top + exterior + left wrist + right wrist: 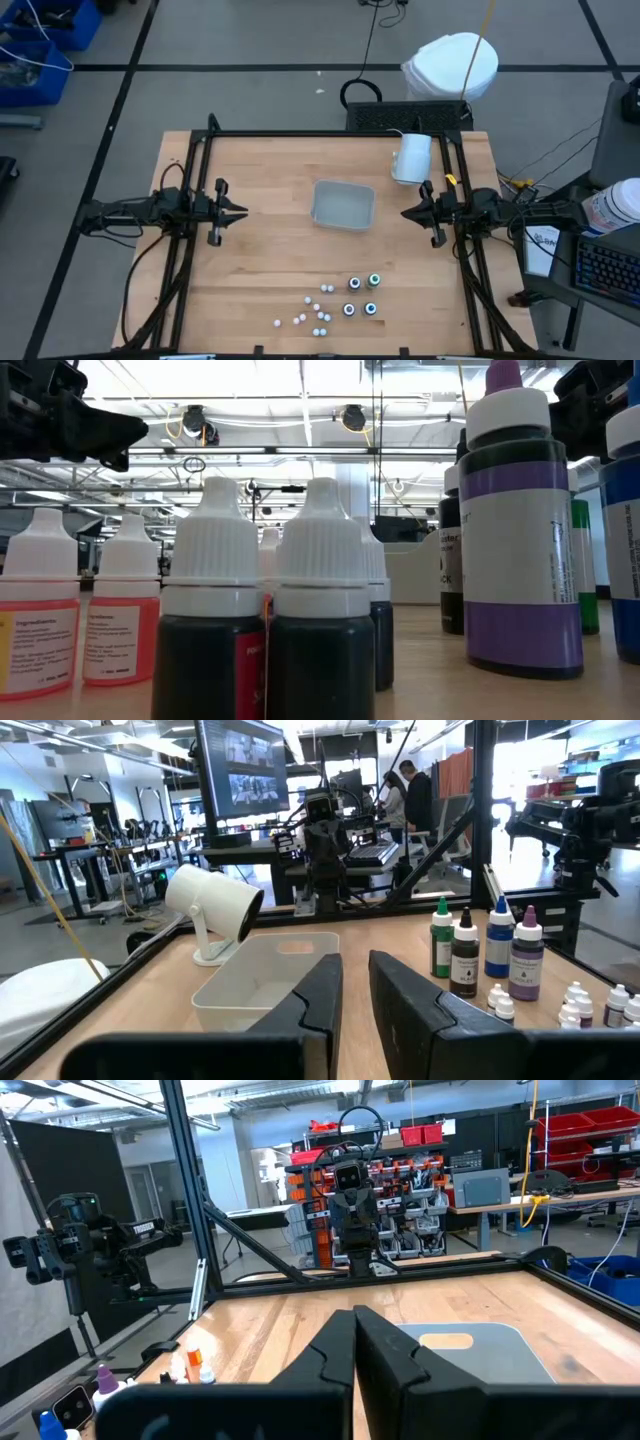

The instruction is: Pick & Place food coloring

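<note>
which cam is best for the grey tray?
High view: the whole grey tray shows, rim and inside, mid-table between both arms. Left wrist view shows its near wall and inside. Right wrist view shows part behind that arm's fingers. Low view: bottles block it.

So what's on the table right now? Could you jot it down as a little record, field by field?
Table: wooden top
Tray: grey, empty, mid-table
Tall bottles: four, upright, near the front edge
Small bottles: about ten white-capped ones beside them
Left gripper: above the table's left side, fingers slightly apart, holding nothing
Right gripper: above the right side, fingers shut, empty
White cylinder: back right
</note>
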`<state>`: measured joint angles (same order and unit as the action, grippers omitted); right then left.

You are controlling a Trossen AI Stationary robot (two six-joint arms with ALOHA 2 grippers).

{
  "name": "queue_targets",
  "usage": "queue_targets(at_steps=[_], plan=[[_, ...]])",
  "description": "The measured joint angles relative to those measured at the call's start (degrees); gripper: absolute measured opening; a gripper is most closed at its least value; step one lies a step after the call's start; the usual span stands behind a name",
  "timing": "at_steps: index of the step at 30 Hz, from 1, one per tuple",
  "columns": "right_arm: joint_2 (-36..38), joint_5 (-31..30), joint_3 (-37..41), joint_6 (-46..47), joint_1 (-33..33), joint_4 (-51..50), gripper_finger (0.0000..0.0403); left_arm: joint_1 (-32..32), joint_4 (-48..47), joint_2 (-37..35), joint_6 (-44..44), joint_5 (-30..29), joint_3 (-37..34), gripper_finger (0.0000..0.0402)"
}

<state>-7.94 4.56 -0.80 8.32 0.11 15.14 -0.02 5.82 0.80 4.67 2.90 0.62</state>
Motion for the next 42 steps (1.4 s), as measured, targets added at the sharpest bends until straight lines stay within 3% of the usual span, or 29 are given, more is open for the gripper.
queue_targets(at_steps=[42], plan=[[0.02,0.02,0.00,2.99,-0.01,2.16,0.0000,0.00,0.75,0.00,2.14,-0.08,0.00,0.0063]])
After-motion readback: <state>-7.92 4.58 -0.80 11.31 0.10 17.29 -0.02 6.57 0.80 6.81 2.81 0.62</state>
